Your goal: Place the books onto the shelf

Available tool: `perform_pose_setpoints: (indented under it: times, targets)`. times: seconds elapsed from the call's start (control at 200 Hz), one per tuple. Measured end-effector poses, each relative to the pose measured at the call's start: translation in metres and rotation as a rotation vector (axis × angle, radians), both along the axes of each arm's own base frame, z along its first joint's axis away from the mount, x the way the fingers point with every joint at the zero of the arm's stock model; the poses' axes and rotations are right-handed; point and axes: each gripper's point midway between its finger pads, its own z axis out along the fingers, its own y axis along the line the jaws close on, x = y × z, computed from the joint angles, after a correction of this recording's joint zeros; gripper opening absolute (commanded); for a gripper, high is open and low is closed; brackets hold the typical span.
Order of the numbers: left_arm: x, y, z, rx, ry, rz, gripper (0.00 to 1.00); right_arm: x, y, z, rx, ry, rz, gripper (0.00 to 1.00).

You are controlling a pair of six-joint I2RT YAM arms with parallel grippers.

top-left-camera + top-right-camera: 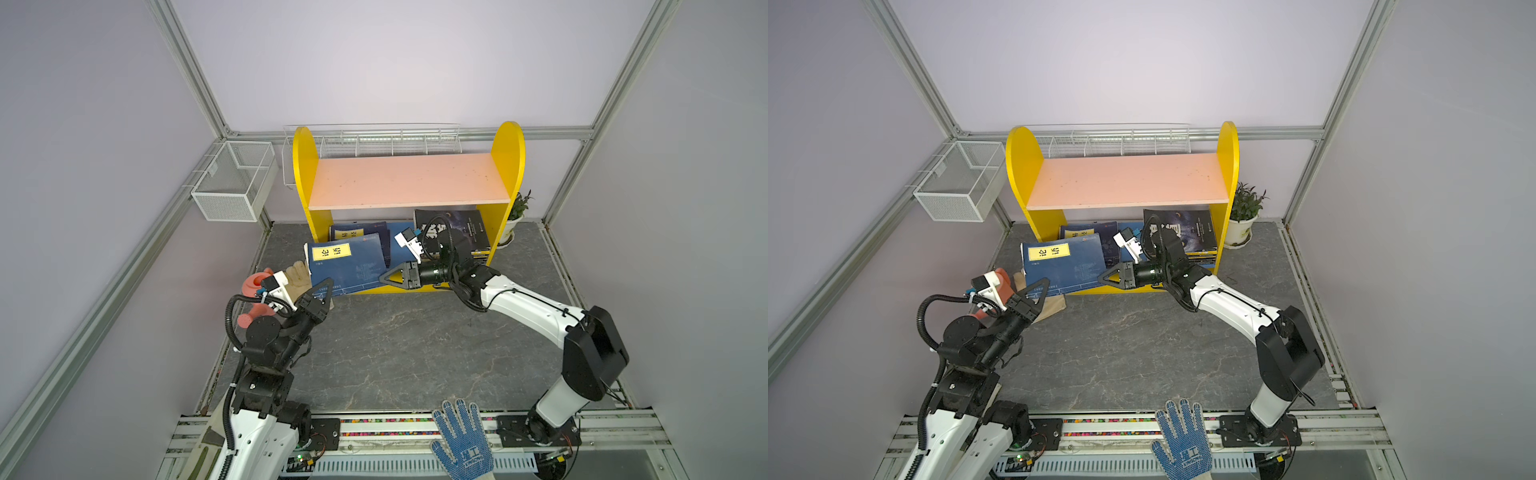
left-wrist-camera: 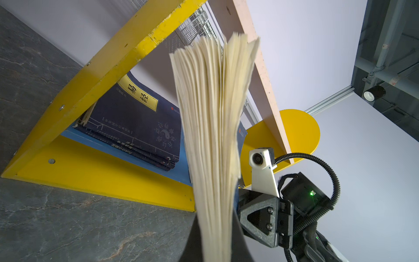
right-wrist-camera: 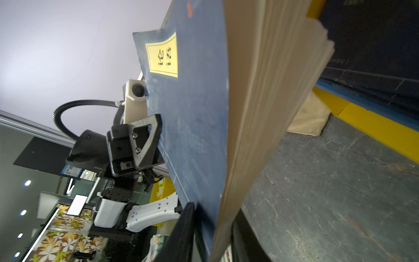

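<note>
While the blue book [image 1: 347,266] hangs tilted in front of the lower opening of the shelf [image 1: 409,178], not yet on it, both top views show two arms sharing it. The left pincer [image 1: 323,291] is closed on its near corner and the right pincer [image 1: 384,277] bites its right edge. If the arms do not move together, I think the thin cover can bend or slip out of one grip. A stack of navy books [image 1: 359,230] and some dark books [image 1: 451,228] lie on the lower board, so a careless push could shove them.

From the left wrist view, the pages [image 2: 213,113] fan open above the closed jaws. This loose fan could catch on the pink board [image 2: 271,102] or crumple against the stack of navy books [image 2: 136,127].

From the right wrist view, the blue book [image 3: 195,124] sits between the right pincer's jaws, which press on cover and pages. The picture is too near to tell how deep this bite is. If it is shallow, the blue book may drop on the yellow front strip [image 3: 381,133] once the left pincer [image 3: 156,136] lets go.
</note>
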Motion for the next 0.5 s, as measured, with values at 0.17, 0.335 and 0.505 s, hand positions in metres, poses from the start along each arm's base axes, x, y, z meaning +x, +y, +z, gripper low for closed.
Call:
perform_pose_setpoints:
  times: [0.17,0.335,0.505]
  targets:
    - [0.004,0.001,-0.008,-0.009,0.006,0.008,0.00,0.004,0.000,0.004,0.015,0.000,-0.015,0.13]
    - [0.009,0.002,-0.017,-0.009,0.036,0.020,0.71,0.008,0.000,0.009,0.031,-0.003,-0.034,0.10]
    - [0.011,0.008,-0.043,0.024,0.133,0.062,0.88,0.026,-0.011,0.009,0.036,-0.007,-0.119,0.09]
